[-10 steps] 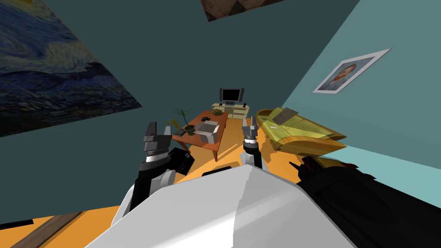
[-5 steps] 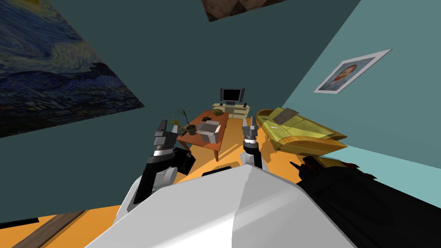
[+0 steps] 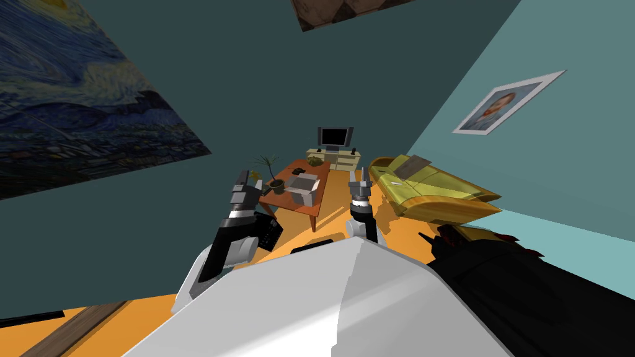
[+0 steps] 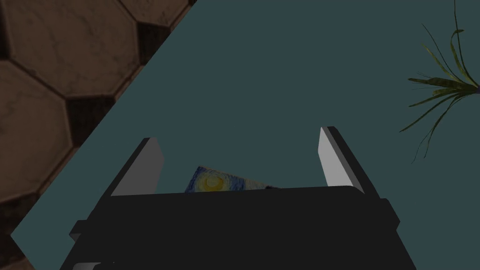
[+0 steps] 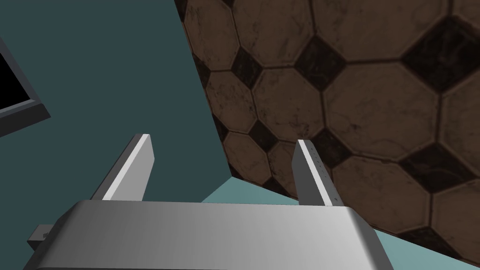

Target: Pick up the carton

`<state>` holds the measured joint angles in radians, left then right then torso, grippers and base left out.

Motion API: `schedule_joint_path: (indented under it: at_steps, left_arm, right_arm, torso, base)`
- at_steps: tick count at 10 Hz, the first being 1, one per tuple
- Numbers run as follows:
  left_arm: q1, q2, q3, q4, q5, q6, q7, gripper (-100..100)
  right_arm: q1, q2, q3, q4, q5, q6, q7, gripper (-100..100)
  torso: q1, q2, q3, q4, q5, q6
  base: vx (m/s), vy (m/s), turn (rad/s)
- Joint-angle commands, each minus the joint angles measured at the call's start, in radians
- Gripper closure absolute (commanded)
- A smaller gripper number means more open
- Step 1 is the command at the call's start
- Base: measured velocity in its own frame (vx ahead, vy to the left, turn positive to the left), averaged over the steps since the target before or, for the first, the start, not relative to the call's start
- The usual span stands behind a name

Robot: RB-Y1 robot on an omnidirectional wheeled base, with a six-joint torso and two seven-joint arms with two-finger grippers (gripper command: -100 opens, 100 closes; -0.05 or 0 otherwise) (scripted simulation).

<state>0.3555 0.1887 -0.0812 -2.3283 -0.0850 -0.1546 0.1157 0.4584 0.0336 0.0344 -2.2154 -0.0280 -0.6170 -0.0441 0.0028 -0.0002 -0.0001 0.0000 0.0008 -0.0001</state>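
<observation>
The carton [image 3: 303, 187] is a light grey box with open flaps. It sits on a reddish-brown low table [image 3: 312, 204] ahead of me. My left gripper [image 3: 246, 180] is raised just short of the table's near left corner, apart from the carton, and its fingers [image 4: 147, 165] stand open with nothing between them. My right gripper [image 3: 359, 178] is held up to the right of the table, over the orange floor. In the right wrist view, the right gripper [image 5: 222, 164] is also open and empty.
A potted plant [image 3: 270, 171] and small dark items stand on the table by the carton. A yellow sofa [image 3: 428, 189] lies to the right. A TV [image 3: 335, 135] on a pale stand [image 3: 332, 159] is behind. A dark object [image 3: 268, 230] lies by my left forearm.
My left arm has swung right and forward, bringing its gripper up to the table's near left corner. The right arm has stayed put.
</observation>
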Motion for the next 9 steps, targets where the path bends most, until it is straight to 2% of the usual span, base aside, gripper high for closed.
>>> schedule_joint_path:
  at_steps: [1, 2, 3, 4, 5, 6, 7, 8, 9]
  left_arm:
    - [-0.024, -0.004, -0.017, 0.003, -0.009, 0.05, 0.019, -100]
    - [-0.024, -0.004, -0.017, 0.003, -0.009, 0.059, 0.019, -100]
    - [-0.041, -0.006, -0.028, 0.003, -0.015, 0.1, 0.036, -100]
    - [-0.041, -0.006, -0.028, 0.003, -0.015, 0.103, 0.036, -100]
    - [-0.059, -0.008, -0.04, 0.003, -0.021, 0.143, 0.054, -100]
    - [-0.059, -0.008, -0.04, 0.003, -0.021, 0.148, 0.054, -100]
    - [-0.076, -0.01, -0.051, 0.004, -0.027, 0.188, 0.07, -100]
    - [-0.076, -0.01, -0.051, 0.004, -0.027, 0.194, 0.07, -100]
    - [-0.094, -0.012, -0.063, 0.006, -0.032, 0.23, 0.086, -100]
  right_arm:
    - [0.0, 0.0, 0.0, 0.0, 0.0, 0.0, 0.0, 0]
    - [0.0, 0.0, 0.0, 0.0, 0.0, 0.0, 0.0, 0]
    - [0.0, 0.0, 0.0, 0.0, 0.0, 0.0, 0.0, 0]
    - [0.0, 0.0, 0.0, 0.0, 0.0, 0.0, 0.0, 0]
    - [0.0, 0.0, 0.0, 0.0, 0.0, 0.0, 0.0, 0]
    - [0.0, 0.0, 0.0, 0.0, 0.0, 0.0, 0.0, 0]
    - [0.0, 0.0, 0.0, 0.0, 0.0, 0.0, 0.0, 0]
    - [0.0, 0.0, 0.0, 0.0, 0.0, 0.0, 0.0, 0]
    - [0.0, 0.0, 0.0, 0.0, 0.0, 0.0, 0.0, 0]
  torso:
    - [0.0, 0.0, 0.0, 0.0, 0.0, 0.0]
    - [0.0, 0.0, 0.0, 0.0, 0.0, 0.0]
    - [-0.001, 0.0, 0.0, 0.0, 0.0, 0.0]
    - [0.0, 0.0, 0.0, 0.0, 0.0, 0.0]
    - [-0.001, 0.0, 0.0, 0.0, 0.0, 0.0]
    - [-0.001, 0.0, 0.0, 0.0, 0.0, 0.0]
    - [-0.001, 0.0, 0.0, 0.0, 0.0, 0.0]
    - [-0.001, 0.0, 0.0, 0.0, 0.0, 0.0]
    - [-0.001, 0.0, 0.0, 0.0, 0.0, 0.0]
  base:
    - [0.006, 0.037, 0.003]
    - [0.004, 0.028, -0.002]
    - [-0.001, 0.04, 0.001]
    - [-0.001, 0.031, -0.005]
    - [0.004, 0.034, -0.003]
    - [0.003, 0.028, -0.006]
    - [0.0, 0.032, -0.008]
    - [0.0, 0.03, -0.007]
    - [0.001, 0.034, -0.016]
